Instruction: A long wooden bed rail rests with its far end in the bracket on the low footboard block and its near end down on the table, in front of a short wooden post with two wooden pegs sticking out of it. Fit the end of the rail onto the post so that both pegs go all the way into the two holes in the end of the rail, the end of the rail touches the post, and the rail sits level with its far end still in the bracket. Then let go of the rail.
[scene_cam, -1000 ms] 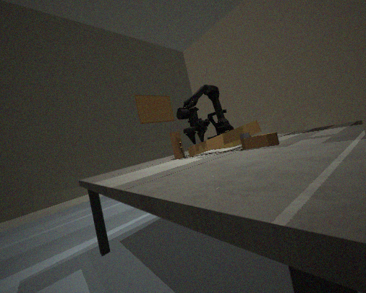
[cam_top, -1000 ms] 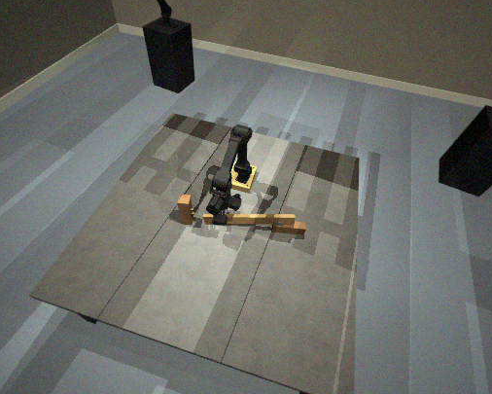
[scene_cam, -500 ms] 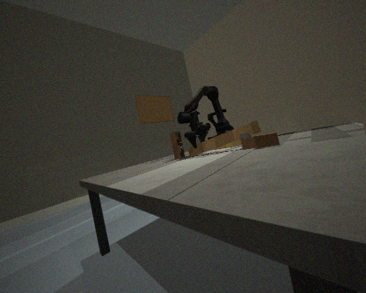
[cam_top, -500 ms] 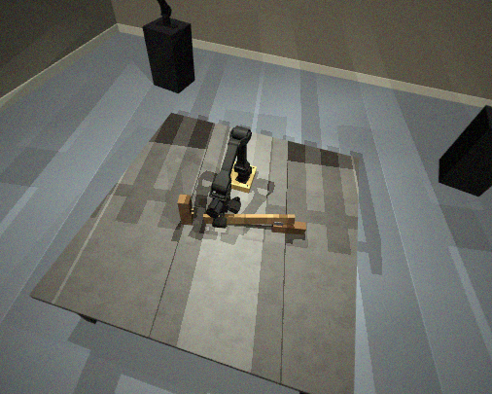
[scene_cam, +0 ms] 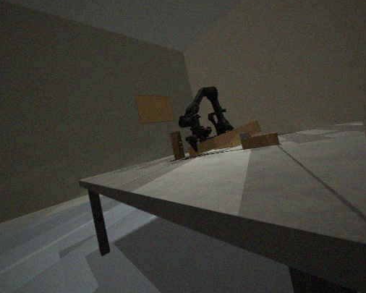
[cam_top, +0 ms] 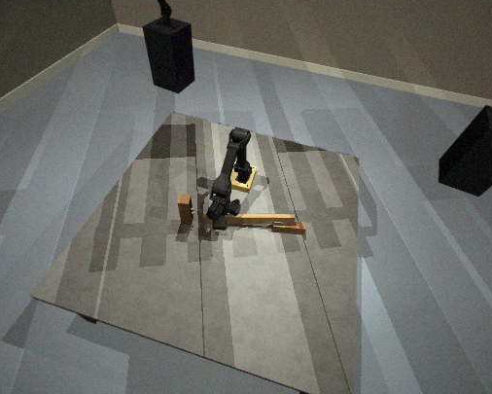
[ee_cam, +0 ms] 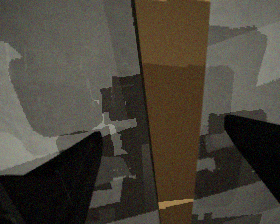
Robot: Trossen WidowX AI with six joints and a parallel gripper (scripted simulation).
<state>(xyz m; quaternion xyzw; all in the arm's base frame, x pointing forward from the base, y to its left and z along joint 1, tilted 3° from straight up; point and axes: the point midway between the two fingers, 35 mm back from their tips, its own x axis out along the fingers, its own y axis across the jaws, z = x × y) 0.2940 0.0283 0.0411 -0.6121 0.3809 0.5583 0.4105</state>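
Observation:
The long wooden rail (cam_top: 265, 218) (scene_cam: 228, 137) (ee_cam: 175, 110) slopes down from the low footboard block (cam_top: 292, 229) (scene_cam: 260, 142) to the table. Its near end is low, a short gap from the upright wooden post (cam_top: 185, 210) (scene_cam: 176, 146). Small pegs (cam_top: 192, 211) stick out of the post towards the rail. My gripper (cam_top: 220, 223) (scene_cam: 197, 146) (ee_cam: 162, 129) is open, pointing down over the near part of the rail. In the wrist view the rail runs between the two spread fingers, with space on both sides. The holes in the rail's end cannot be made out.
The arm stands on a yellow base plate (cam_top: 248, 187) behind the rail. The grey table (cam_top: 154, 295) (scene_cam: 205, 183) carries striped shadows. Black pedestals (cam_top: 170, 56) (cam_top: 474, 154) stand on the floor beyond it, away from the arm.

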